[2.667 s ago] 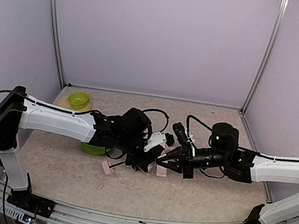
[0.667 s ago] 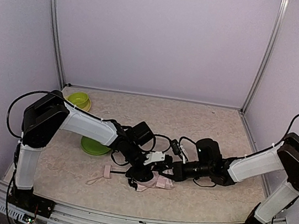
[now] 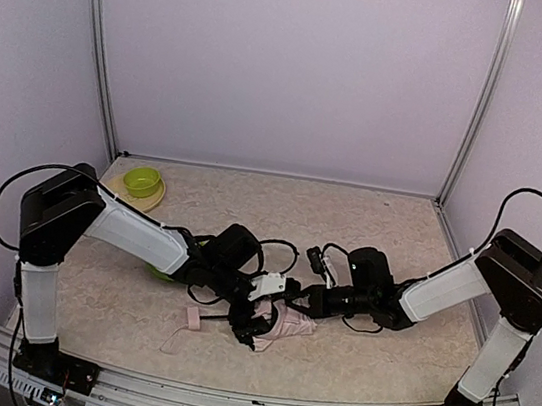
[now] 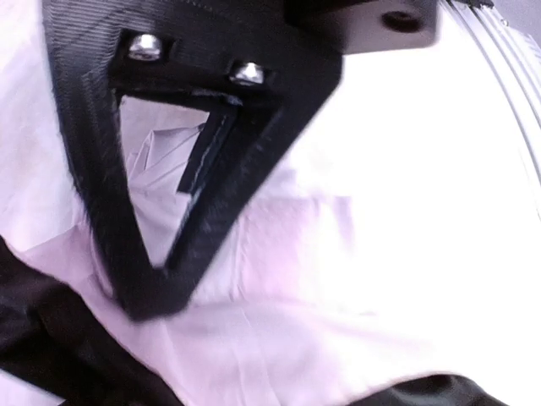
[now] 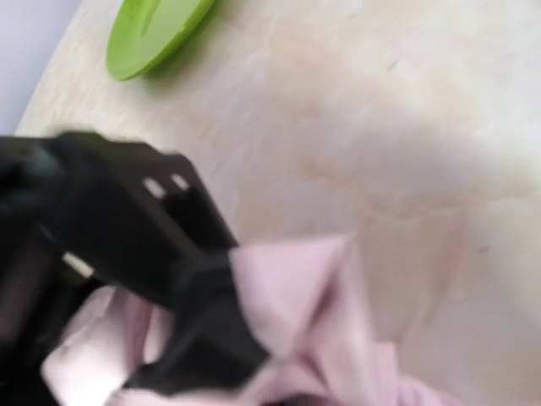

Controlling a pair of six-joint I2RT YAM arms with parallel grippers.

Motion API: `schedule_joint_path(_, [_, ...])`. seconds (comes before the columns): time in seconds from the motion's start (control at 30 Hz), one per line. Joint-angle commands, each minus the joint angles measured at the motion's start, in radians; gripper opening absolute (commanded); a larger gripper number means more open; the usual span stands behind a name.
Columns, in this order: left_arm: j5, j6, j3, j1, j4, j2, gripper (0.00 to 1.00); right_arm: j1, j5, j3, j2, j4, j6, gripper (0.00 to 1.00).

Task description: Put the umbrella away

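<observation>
The umbrella (image 3: 284,328) lies crumpled on the table near the front, pale pink with black lining showing. Its small handle (image 3: 192,318) and strap (image 3: 171,337) trail to the left. My left gripper (image 3: 253,320) hovers right over the fabric with its jaws apart. In the left wrist view only one black finger (image 4: 161,211) shows, with pink cloth (image 4: 338,279) filling the rest. My right gripper (image 3: 307,305) is at the umbrella's right end. Its fingers (image 5: 199,326) are shut, pinching a raised fold of the pink fabric (image 5: 313,296).
A green plate (image 3: 165,270) lies just behind the left forearm and also shows as the green plate (image 5: 156,34) in the right wrist view. A green bowl (image 3: 141,181) sits on a yellow dish at the back left. Black cables loop over both wrists.
The left gripper's jaws have sprung apart and let go of the fabric, and the left arm has dropped lower. The pink cloth has spread out a little. The right gripper stays shut.
</observation>
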Motion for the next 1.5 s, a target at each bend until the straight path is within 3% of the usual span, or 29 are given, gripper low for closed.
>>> schedule_joint_path(0.0, [0.012, -0.020, -0.085, -0.002, 0.084, -0.103, 0.98, -0.051, 0.187, -0.019, 0.046, -0.119, -0.047, 0.00])
schedule_joint_path(0.23, [-0.175, -0.045, -0.175, 0.009, 0.035, -0.304, 0.99, -0.050, 0.151, 0.007, 0.065, -0.153, -0.068, 0.00])
schedule_joint_path(0.4, [-0.390, -0.077, -0.091, -0.055, -0.127, -0.420, 0.99, -0.046, 0.122, 0.031, 0.080, -0.152, -0.061, 0.00])
schedule_joint_path(0.53, [-0.419, 0.009, -0.043, -0.180, -0.135, -0.405, 0.99, -0.040, 0.090, 0.054, 0.096, -0.140, -0.057, 0.00])
schedule_joint_path(0.67, [-0.481, 0.096, -0.022, -0.176, -0.102, -0.264, 0.99, -0.035, 0.081, 0.071, 0.080, -0.150, -0.047, 0.00])
schedule_joint_path(0.87, [-0.494, 0.120, 0.060, -0.119, -0.152, -0.118, 0.99, -0.020, 0.100, 0.089, 0.048, -0.206, -0.058, 0.00])
schedule_joint_path(1.13, [-0.370, 0.130, 0.108, -0.076, -0.239, 0.041, 0.99, -0.010, 0.093, 0.099, 0.031, -0.216, -0.071, 0.00])
schedule_joint_path(1.3, [-0.328, 0.158, 0.030, -0.085, -0.166, 0.018, 0.99, -0.010, 0.084, 0.119, 0.029, -0.222, -0.074, 0.00])
schedule_joint_path(1.47, [-0.425, 0.158, -0.044, -0.094, -0.057, -0.098, 0.99, -0.009, 0.075, 0.128, 0.040, -0.233, -0.069, 0.00])
